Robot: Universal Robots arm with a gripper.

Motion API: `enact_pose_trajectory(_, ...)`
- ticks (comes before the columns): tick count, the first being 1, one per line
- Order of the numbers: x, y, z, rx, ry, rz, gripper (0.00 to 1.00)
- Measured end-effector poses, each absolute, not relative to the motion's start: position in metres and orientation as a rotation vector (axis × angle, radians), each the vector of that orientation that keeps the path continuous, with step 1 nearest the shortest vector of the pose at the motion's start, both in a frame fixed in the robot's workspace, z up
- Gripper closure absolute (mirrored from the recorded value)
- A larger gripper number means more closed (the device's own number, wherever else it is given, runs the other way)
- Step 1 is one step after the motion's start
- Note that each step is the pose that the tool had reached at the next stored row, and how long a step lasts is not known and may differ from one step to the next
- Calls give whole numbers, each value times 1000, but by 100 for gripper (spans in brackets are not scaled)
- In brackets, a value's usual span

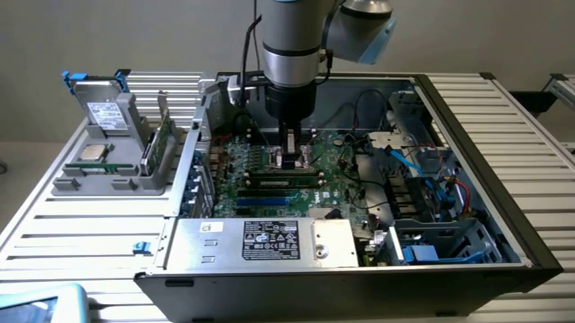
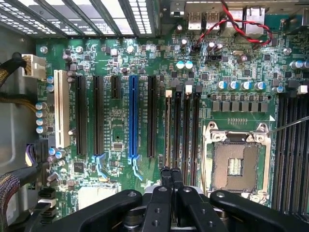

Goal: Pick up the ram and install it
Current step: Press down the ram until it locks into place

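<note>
Black claw fingers are seen pressed together with no gap, directly above the end of a memory slot on the green motherboard. In that slot, the one nearest the long blue slot, a thin pale-edged strip is seen edge-on and is taken to be the ram, seated and not gripped. Just beyond it, three dark memory slots and the open silver processor socket are seen. In the exterior view the claw is held low inside the open computer case. Well apart, at the exterior view's left, a second green stick is propped in a grey holder.
</note>
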State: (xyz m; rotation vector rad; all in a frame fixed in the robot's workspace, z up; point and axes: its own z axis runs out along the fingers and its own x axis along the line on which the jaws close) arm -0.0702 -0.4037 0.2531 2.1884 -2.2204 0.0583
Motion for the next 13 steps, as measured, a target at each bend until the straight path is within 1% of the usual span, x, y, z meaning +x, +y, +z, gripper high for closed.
enact_pose_trajectory(13,-70,-404,253,1955,-2424,54,89)
